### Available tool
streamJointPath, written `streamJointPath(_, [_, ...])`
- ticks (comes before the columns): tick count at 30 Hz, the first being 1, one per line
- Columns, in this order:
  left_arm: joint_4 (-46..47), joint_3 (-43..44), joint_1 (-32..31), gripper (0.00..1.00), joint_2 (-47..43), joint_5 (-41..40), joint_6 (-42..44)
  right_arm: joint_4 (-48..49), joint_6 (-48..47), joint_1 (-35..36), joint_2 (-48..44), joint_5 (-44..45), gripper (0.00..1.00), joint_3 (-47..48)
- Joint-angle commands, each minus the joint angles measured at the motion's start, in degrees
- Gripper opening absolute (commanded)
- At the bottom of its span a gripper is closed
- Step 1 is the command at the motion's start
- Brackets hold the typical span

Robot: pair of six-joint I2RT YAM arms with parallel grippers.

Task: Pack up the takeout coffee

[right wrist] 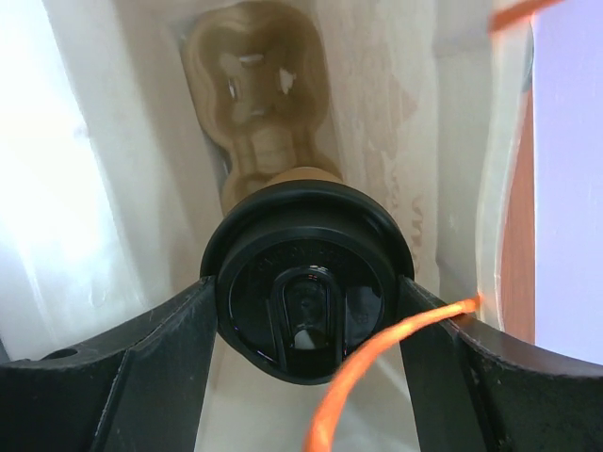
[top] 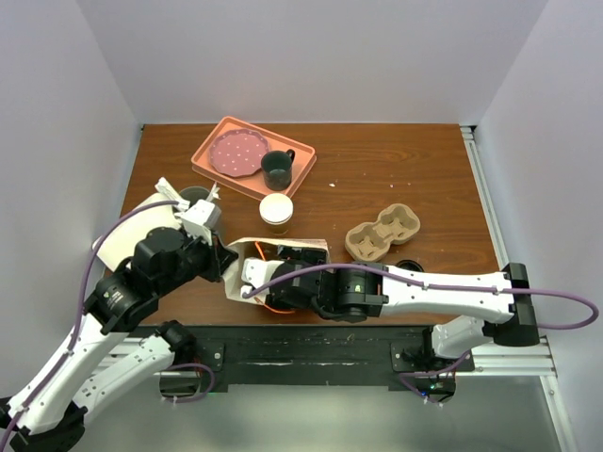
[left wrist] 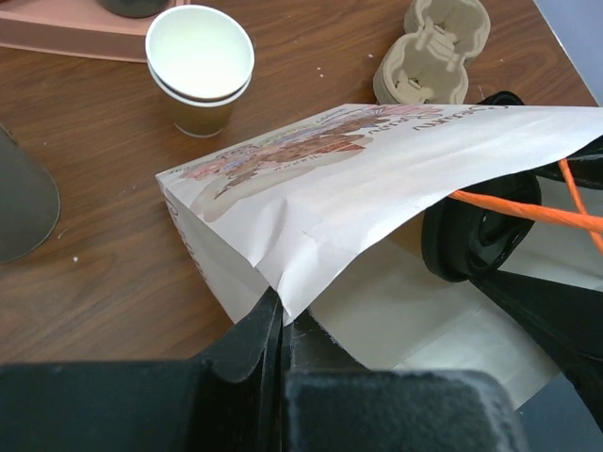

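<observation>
The takeout coffee (right wrist: 306, 282), a tan cup under a round black lid, is gripped at its lid between my right gripper's (right wrist: 307, 294) fingers (right wrist: 170, 348), inside a white printed paper bag (left wrist: 377, 169). In the left wrist view the black lid (left wrist: 471, 235) shows in the bag's mouth. My left gripper (left wrist: 280, 315) is shut on the bag's upper edge and holds the mouth lifted. From above, the bag (top: 283, 247) lies near the front edge, with the left gripper (top: 221, 254) at its left and the right gripper (top: 268, 278) reaching into it. The cup body is mostly hidden.
An open, lidless paper cup (top: 276, 212) stands just behind the bag. A cardboard cup carrier (top: 382, 235) lies to the right, with a loose black lid (top: 408, 266) near it. A pink tray (top: 209, 174) at the back holds a plate and a dark green mug (top: 276, 169). An orange bag handle (right wrist: 377, 358) crosses the right wrist view.
</observation>
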Motion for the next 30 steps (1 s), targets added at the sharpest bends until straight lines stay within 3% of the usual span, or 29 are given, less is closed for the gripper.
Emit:
streamJointPath(1, [3.58,-1.14,-0.32,0.00,0.23,2.94,0.68,6.00,-5.32,-0.03,-2.83,-1.98,0.24,-3.08])
streamJointPath(13, [4.54,-1.40,-0.41,0.00,2.61,1.18,1.13,5.23,-10.86,-2.84,1.74,-4.97,0.24,1.13])
streamJointPath(21, [2.52,0.18,-0.32,0.00,2.35,0.38,1.30,2.59,-13.50,-5.65,1.66,-5.59,0.24,-1.06])
streamJointPath(30, [0.68,0.53,-0.32,0.00,1.29,0.74,3.23,6.10,-14.64,-6.27,0.25,-2.95,0.22,-4.40])
